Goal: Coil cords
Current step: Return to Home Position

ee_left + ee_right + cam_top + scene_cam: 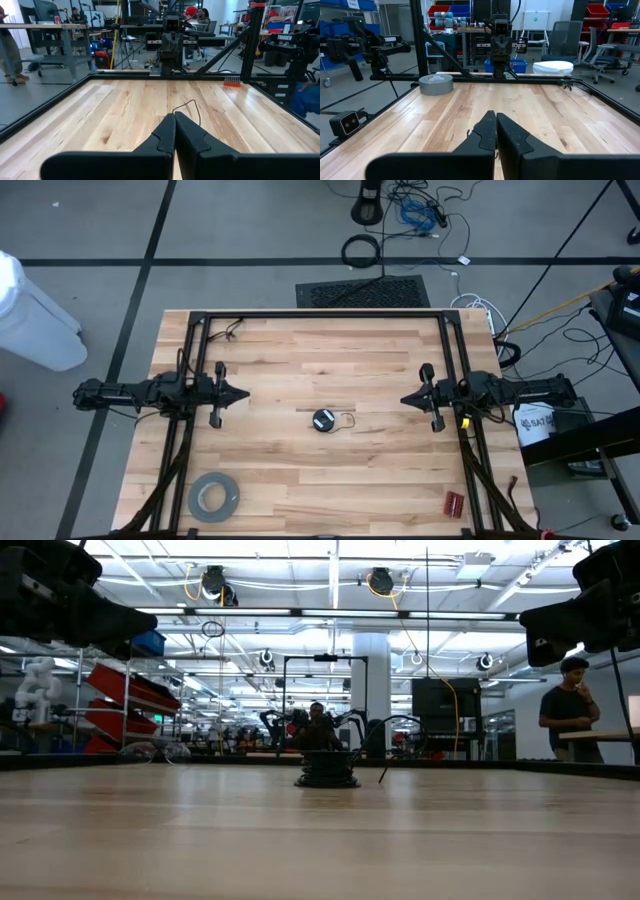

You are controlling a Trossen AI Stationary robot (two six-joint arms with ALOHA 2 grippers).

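Observation:
The cord lies at the table's middle: a small round black disc [323, 420] flat on the wood, with a thin dark wire [345, 419] looping off its right side. In the low view the disc [327, 773] sits straight ahead, and in the left wrist view a loop of the wire [189, 107] shows beyond the fingers. My left gripper [246, 394] is shut and level above the table's left part, pointing at the middle. My right gripper [403, 399] is shut and level at the right, facing it. Neither touches the cord.
A wide grey tape roll [213, 496] lies flat near the front left corner. A small red block [455, 503] sits near the front right corner. A thin dark wire scrap [233, 330] lies at the far left. A black frame [320, 313] borders the table.

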